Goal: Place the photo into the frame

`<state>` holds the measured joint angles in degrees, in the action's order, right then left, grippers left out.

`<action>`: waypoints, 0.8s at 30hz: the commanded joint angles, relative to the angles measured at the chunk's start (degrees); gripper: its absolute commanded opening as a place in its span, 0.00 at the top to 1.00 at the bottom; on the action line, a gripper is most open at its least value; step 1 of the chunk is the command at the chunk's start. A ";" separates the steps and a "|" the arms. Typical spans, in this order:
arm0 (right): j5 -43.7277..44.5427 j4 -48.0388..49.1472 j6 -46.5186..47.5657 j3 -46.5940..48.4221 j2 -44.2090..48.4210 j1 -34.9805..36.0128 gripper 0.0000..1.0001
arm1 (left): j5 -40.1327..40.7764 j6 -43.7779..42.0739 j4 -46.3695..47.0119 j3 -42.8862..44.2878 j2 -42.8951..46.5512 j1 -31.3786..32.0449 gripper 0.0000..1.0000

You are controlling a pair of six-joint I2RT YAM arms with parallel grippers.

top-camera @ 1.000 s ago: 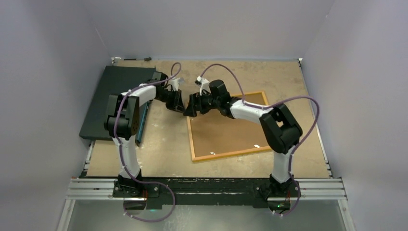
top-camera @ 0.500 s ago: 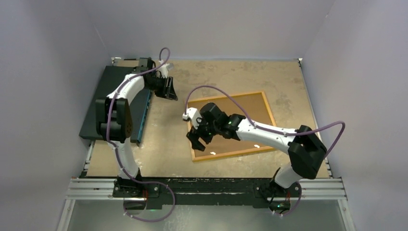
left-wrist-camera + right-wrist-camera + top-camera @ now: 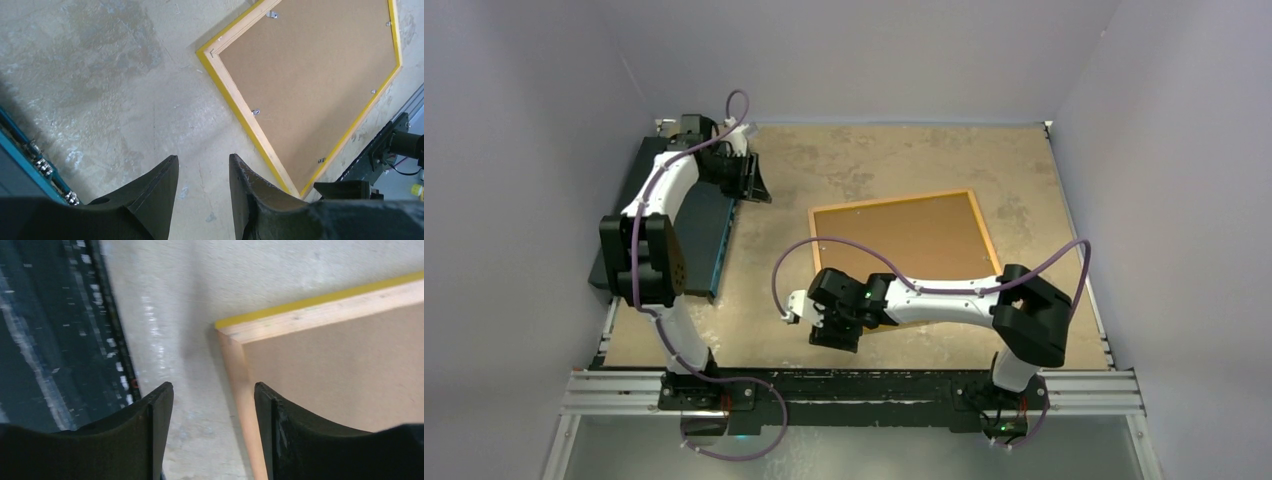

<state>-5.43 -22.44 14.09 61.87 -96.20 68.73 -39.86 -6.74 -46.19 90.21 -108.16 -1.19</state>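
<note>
The frame (image 3: 892, 197) lies back up at the table's centre right, with a yellow-orange edge, a wood-toned rim and a brown backing board (image 3: 904, 240) inside it. The photo is not in view. My left gripper (image 3: 759, 192) is open and empty, by the far right corner of the dark slab (image 3: 659, 200), well left of the frame. In the left wrist view its gripper (image 3: 202, 159) hangs over bare table, with the frame (image 3: 235, 95) ahead to the right. My right gripper (image 3: 832, 335) is open and empty at the frame's near left corner. In its wrist view (image 3: 213, 386) the right finger overlaps the frame rim (image 3: 320, 310).
The dark slab has a teal edge (image 3: 722, 240) that also shows in the left wrist view (image 3: 20, 145). The metal rail (image 3: 854, 385) runs along the near edge, just on the near side of the right gripper. Grey walls close in the table on three sides.
My right gripper has swept from the frame's far left corner down to its near left corner. My left gripper has drawn back and left toward the dark slab.
</note>
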 commanded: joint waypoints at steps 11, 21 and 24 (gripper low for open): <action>9.73 6.87 3.94 -2.57 -2.26 1.00 0.50 | -1.89 -1.73 -0.91 -1.47 4.37 -3.34 0.60; 9.97 8.95 4.22 -3.31 -3.74 1.36 0.71 | -3.12 -1.49 -1.44 -0.58 3.45 -4.52 0.61; 10.83 10.65 4.39 -1.67 -6.17 1.33 0.82 | -3.23 -2.03 -1.89 -0.57 4.09 -4.52 0.61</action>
<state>4.25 -14.11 18.55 58.98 -98.74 70.13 -41.21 -7.18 -47.53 88.60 -105.49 -5.28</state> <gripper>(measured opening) 0.234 0.395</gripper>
